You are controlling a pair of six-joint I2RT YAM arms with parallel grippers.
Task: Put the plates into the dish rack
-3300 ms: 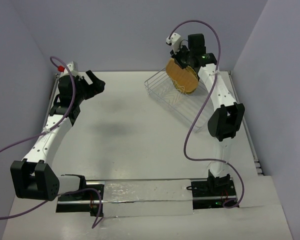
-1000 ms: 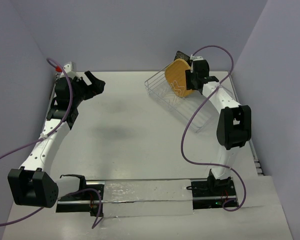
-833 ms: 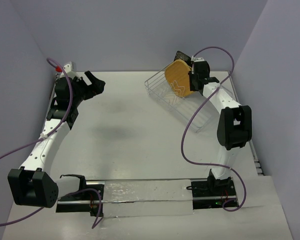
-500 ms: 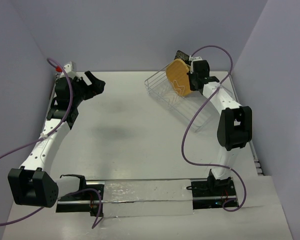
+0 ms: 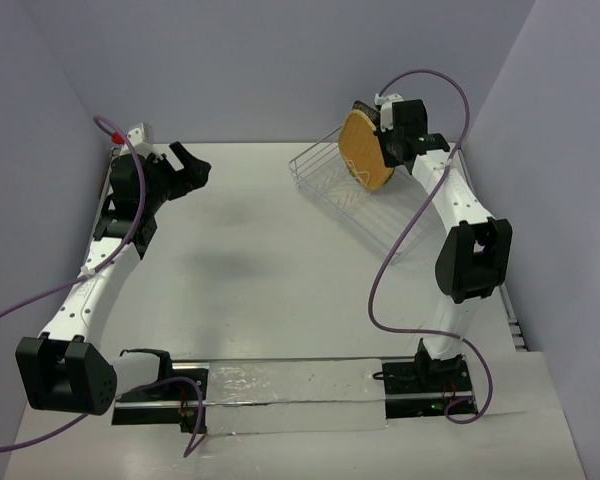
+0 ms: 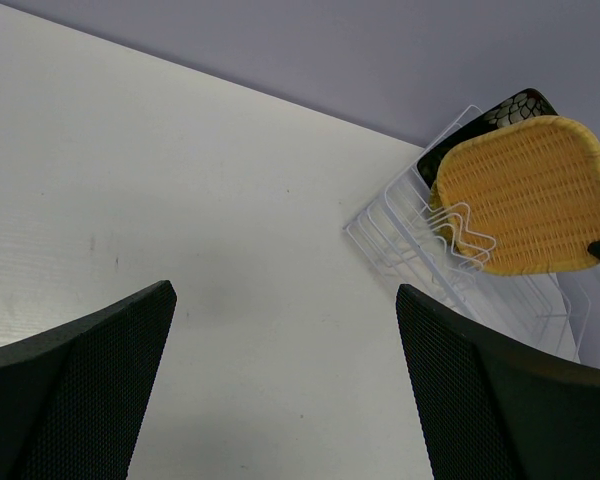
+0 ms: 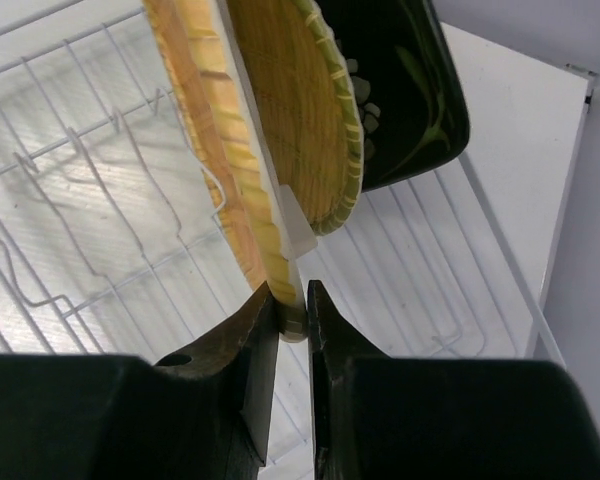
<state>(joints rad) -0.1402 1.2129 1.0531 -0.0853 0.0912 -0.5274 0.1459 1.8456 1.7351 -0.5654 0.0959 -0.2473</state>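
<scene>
A yellow woven plate stands on edge in the wire dish rack at the back right. My right gripper is shut on its upper rim. In the right wrist view a second woven-looking face stands right behind the held rim. The black flowered plate stands behind both, also in the rack. My left gripper hangs wide open over bare table at the back left, holding nothing.
The rack sits at an angle close to the right edge of the table and the side wall. A purple cable loops off the right arm over the rack's near end.
The right jaws have closed on the woven plate's rim. The wrist has swung down and toward the front, turning the plate more edge-on in the rack. The left arm has not moved.
</scene>
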